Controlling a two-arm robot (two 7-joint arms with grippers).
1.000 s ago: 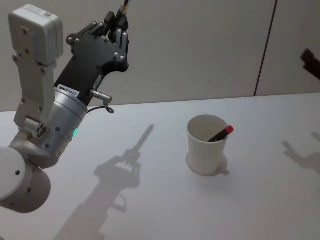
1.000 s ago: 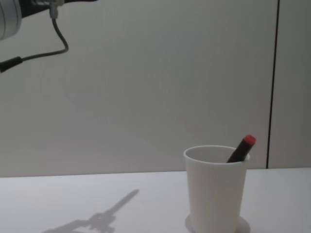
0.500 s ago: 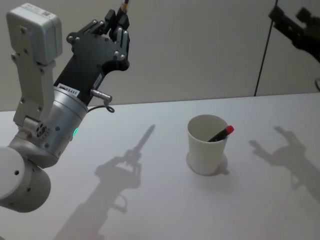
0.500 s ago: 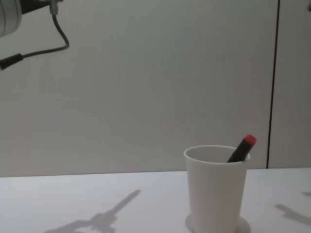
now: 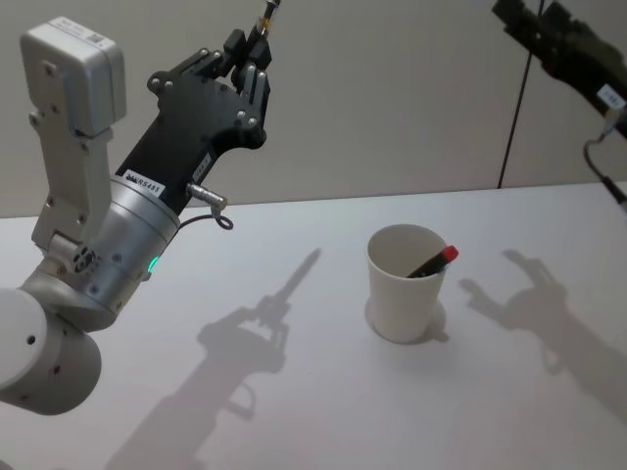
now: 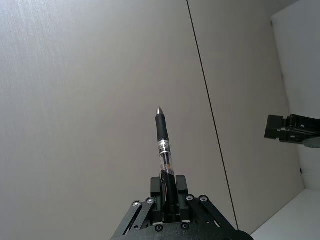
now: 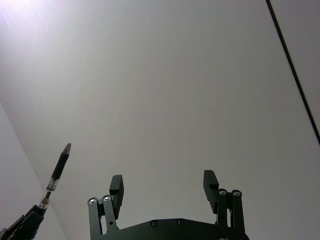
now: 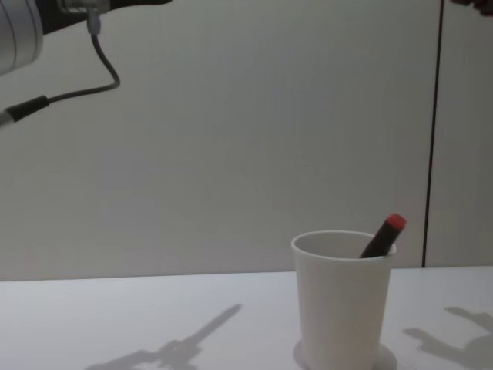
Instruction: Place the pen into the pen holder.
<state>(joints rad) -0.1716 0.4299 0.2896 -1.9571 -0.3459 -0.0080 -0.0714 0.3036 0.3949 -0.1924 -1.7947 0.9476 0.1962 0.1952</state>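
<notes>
My left gripper (image 5: 249,51) is raised high at the left and shut on a pen (image 5: 267,14), which points up out of its fingers. In the left wrist view the pen (image 6: 163,148) has a black grip and a clear barrel, clamped at its lower end in the gripper (image 6: 168,192). The pen holder (image 5: 403,284), a white paper cup, stands on the table well to the right of and below that gripper. A black pen with a red cap (image 5: 435,261) leans inside the cup (image 8: 341,299). My right gripper (image 7: 163,184) is open and empty, high at the upper right (image 5: 554,35).
The white table (image 5: 294,411) stretches around the cup and carries the shadows of both arms. A grey wall with a dark vertical seam (image 8: 432,131) stands behind. A black cable (image 8: 92,73) hangs from the left arm.
The right gripper has risen into view at the upper right and moved inward. The left arm has shifted slightly right with the pen held in it. The cup stayed put.
</notes>
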